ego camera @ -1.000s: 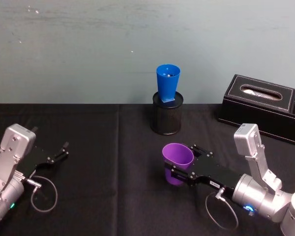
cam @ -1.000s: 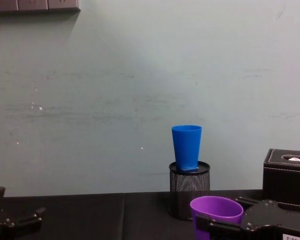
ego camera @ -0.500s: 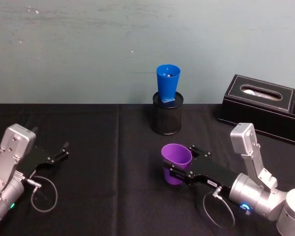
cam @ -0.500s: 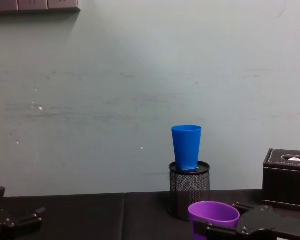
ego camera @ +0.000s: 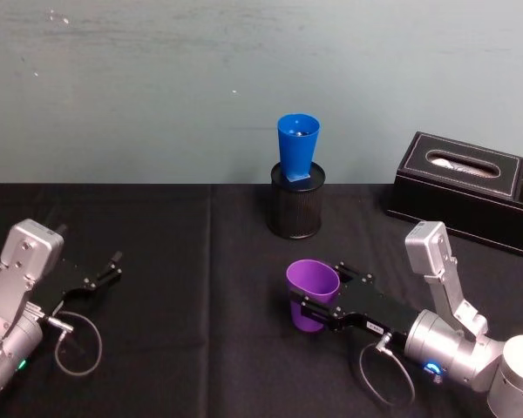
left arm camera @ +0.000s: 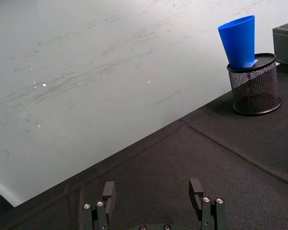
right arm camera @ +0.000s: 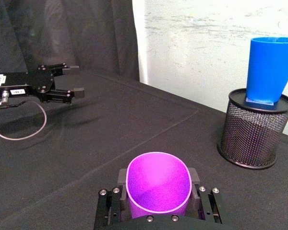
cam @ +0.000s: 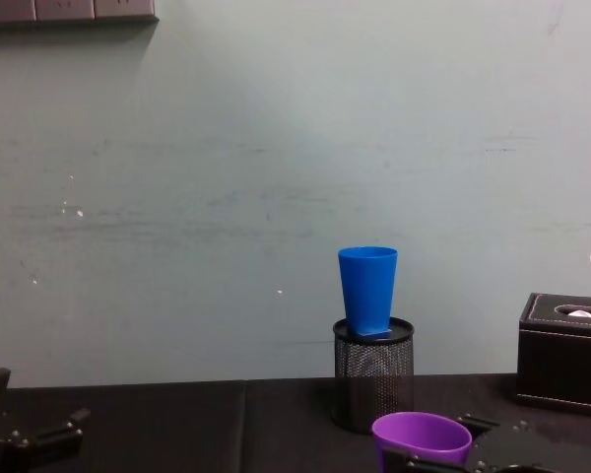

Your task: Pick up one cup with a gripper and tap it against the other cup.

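**Head view: purple cup gripped, blue cup waits far off**

Right gripper has its jaws closed on the purple cup, upright at near centre of the table. Blue cup stands on the mesh pen holder, farther back. Left gripper sits parked near left, jaws open. Lift level, approach slowly, and touch lightly so the blue cup isn't toppled.

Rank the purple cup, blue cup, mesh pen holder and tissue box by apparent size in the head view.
1. Tissue box, largest.
2. Mesh pen holder.
3. Purple cup and blue cup look alike; unranked, since the purple one sits nearer the camera.
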{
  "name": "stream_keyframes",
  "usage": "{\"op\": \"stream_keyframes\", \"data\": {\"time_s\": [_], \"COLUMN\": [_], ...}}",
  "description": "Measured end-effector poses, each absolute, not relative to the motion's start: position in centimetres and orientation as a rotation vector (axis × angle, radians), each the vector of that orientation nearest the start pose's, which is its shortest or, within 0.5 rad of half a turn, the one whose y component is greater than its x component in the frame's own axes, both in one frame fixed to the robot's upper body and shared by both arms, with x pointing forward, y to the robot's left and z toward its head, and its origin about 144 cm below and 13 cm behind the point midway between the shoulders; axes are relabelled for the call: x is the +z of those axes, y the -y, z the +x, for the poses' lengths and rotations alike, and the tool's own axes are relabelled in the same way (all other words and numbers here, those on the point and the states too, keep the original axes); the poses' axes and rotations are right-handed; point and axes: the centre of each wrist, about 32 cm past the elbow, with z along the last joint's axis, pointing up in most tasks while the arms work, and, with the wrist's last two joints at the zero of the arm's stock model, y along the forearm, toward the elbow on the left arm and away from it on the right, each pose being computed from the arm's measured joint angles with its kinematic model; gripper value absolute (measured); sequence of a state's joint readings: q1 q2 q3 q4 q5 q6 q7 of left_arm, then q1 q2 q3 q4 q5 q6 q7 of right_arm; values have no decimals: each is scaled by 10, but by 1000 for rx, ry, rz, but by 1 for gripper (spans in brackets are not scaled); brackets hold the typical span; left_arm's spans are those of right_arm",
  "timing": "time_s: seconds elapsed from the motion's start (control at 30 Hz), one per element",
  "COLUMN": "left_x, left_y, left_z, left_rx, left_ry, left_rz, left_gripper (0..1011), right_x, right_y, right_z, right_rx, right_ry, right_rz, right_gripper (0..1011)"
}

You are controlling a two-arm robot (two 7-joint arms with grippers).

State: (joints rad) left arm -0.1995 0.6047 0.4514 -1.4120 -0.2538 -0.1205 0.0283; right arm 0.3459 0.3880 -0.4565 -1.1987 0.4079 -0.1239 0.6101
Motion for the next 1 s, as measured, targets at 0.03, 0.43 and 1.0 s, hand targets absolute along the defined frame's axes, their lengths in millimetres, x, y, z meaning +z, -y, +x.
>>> {"op": "stream_keyframes", "data": {"time_s": [0.03, 0.43, 1.0], "left_x": [1140, 1140, 1140], "left_y": [-310, -310, -310], "left_z": [489, 489, 489], "left_rx": [1248, 1248, 1248], "left_ry": [285, 285, 285], "left_rz": [305, 305, 304], "left_gripper": [1005, 1005, 1005], "right_x": [1126, 1124, 1124], "right_y": [260, 261, 261], "right_z": [534, 535, 535], "right_rx": [-697, -700, -700], "right_ry": [3, -9, -8], "right_rz": [-107, -111, -110], "right_gripper": [728, 728, 1002]}}
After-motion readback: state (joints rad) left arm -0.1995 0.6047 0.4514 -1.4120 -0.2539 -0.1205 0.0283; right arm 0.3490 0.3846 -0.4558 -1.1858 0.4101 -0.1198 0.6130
